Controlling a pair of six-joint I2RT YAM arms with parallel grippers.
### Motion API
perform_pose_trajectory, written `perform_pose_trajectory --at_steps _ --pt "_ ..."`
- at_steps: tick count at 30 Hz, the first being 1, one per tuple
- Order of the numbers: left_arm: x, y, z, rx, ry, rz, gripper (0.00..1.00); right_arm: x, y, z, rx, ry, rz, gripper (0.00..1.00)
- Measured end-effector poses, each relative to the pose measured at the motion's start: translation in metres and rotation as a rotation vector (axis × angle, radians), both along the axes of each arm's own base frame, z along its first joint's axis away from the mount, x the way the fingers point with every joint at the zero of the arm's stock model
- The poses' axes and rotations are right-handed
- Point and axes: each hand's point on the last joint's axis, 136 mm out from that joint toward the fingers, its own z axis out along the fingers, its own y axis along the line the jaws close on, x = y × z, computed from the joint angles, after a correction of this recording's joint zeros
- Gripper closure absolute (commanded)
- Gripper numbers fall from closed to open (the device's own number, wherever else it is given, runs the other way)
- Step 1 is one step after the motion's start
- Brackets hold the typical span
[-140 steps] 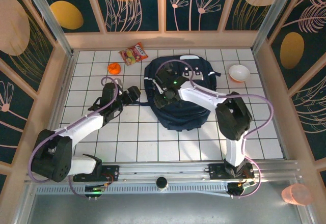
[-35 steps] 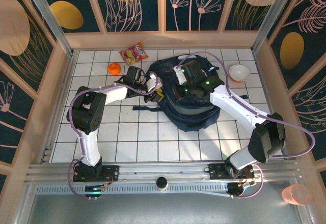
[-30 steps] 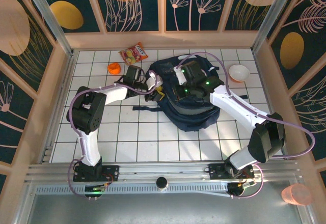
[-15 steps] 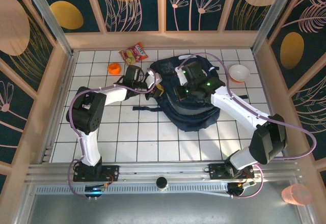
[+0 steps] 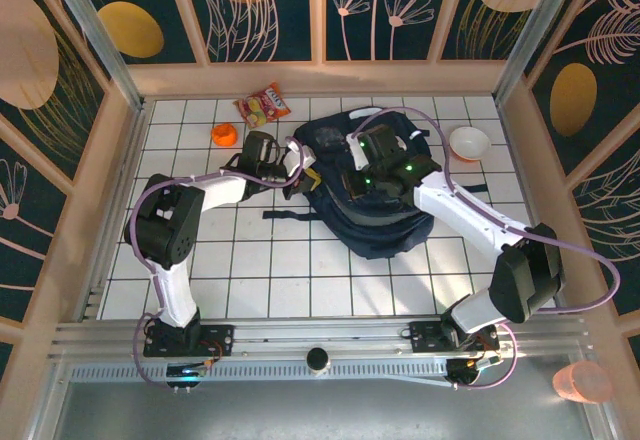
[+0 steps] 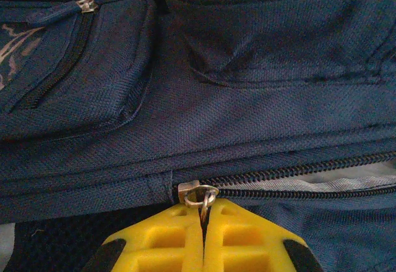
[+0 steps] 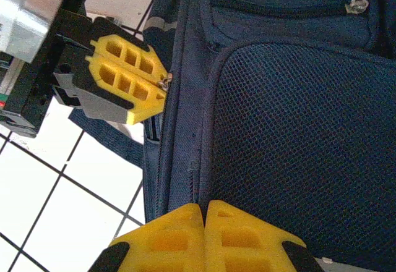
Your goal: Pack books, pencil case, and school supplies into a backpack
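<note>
Left wrist view shows us our left gripper (image 6: 203, 217) pinched shut on the silver zipper pull (image 6: 200, 195) of the large navy-blue fabric backpack (image 6: 247, 99), with the toothed track (image 6: 297, 182) running off rightward.

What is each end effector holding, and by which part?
Left end effector: the backpack, by its zipper pull. Right end effector: shut at the backpack's side, hold unclear.
</note>
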Motion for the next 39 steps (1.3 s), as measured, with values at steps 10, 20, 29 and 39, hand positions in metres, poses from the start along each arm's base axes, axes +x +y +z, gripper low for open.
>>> perform_pose_trajectory --at_steps 10,20,29,39 --pt "-0.032 -0.022 0.008 0.047 -0.023 -0.068 1.0 0.005 0.004 0.001 0.062 0.02 -0.058 1.0" --pt "-0.072 -0.03 0.005 0.056 0.02 -0.055 1.0 0.015 0.004 -0.011 0.148 0.085 -0.122 0.72" --pt "-0.067 -0.024 -0.006 0.084 0.065 0.033 1.0 -0.034 -0.031 0.007 0.389 0.18 -0.315 0.55" --pt "-0.071 -0.018 -0.012 0.09 0.076 0.056 1.0 -0.096 -0.047 -0.054 0.593 0.508 -0.524 0.59"
